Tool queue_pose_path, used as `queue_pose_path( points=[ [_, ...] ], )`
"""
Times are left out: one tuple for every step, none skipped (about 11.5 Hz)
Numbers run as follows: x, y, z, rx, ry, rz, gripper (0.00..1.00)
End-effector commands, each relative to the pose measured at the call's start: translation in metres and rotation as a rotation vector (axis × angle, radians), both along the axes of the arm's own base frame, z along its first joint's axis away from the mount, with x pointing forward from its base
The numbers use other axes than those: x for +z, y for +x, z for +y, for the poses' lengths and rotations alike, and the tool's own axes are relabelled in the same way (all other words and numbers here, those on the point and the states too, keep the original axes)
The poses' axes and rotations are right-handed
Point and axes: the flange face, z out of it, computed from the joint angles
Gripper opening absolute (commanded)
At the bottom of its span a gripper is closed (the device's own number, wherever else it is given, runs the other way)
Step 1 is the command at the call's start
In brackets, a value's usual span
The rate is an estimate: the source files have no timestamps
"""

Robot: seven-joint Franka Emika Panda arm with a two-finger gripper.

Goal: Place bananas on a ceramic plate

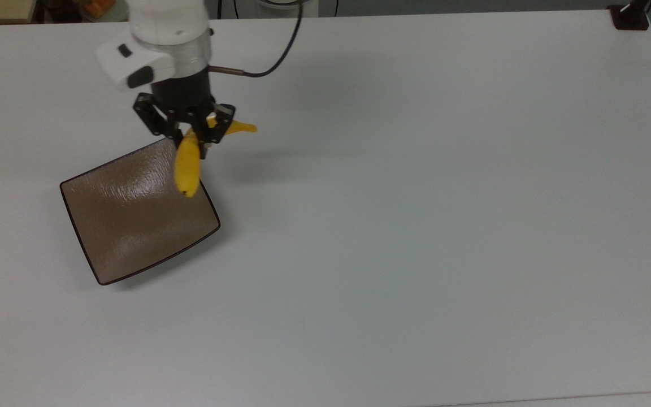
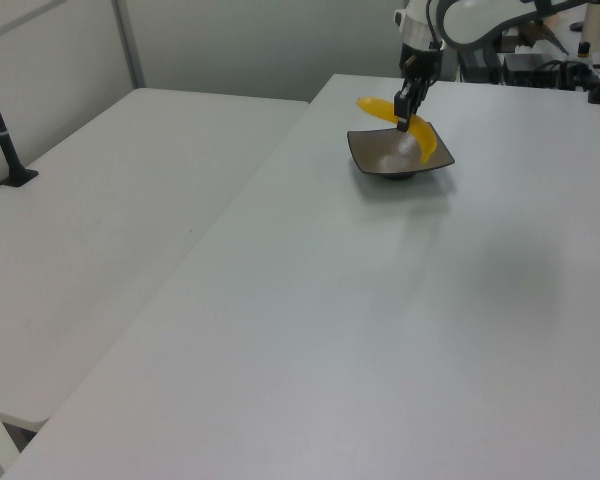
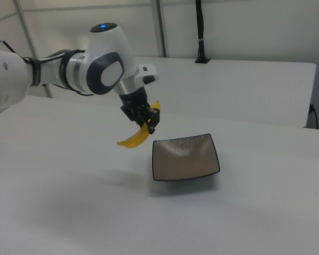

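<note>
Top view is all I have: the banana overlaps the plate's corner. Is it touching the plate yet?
Observer: No. In the right view the banana hangs in the air, held by the gripper, apart from the plate.
Operator: Is it held level?
Observer: No, tilted. In the right view one end sticks up past the gripper, and the other droops toward the right view's left.
Operator: Is the plate flat?
Observer: Not quite. In the left view its edges curve up from a smaller base.
</note>
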Motion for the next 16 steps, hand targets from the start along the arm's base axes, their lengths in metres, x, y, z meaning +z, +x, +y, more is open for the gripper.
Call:
queue_pose_path(
  points=[
    [-0.003, 0.013, -0.044, -0.072, 0.009, -0.076, 0.21],
    [-0.004, 0.013, -0.057, -0.098, 0.013, -0.087, 0.44],
    [-0.008, 0.012, -0.069, -0.127, 0.038, -0.089, 0.66],
    [-0.010, 0.012, -0.072, -0.143, 0.056, -0.092, 1.00],
    [-0.009, 0.012, -0.070, -0.129, 0.047, -0.092, 1.00],
    [-0.010, 0.013, -0.069, -0.141, 0.056, -0.090, 1.00],
    [-0.010, 0.011, -0.065, -0.144, 0.067, -0.079, 1.00],
    [-0.009, 0.010, -0.058, -0.158, 0.076, -0.067, 1.00],
    [-0.012, 0.006, -0.044, -0.181, 0.088, -0.009, 1.00],
    [-0.010, 0.001, -0.042, -0.194, 0.096, 0.029, 1.00],
    [-0.002, -0.007, -0.037, -0.191, 0.106, 0.069, 1.00],
    [0.008, -0.012, -0.029, -0.179, 0.116, 0.081, 1.00],
    [0.024, -0.019, 0.001, -0.130, 0.130, 0.100, 1.00],
    [0.035, -0.023, 0.026, -0.087, 0.136, 0.110, 1.00],
    [0.047, -0.034, 0.045, -0.046, 0.128, 0.140, 1.00],
    [0.055, -0.042, 0.054, -0.031, 0.129, 0.173, 1.00]
  ],
)
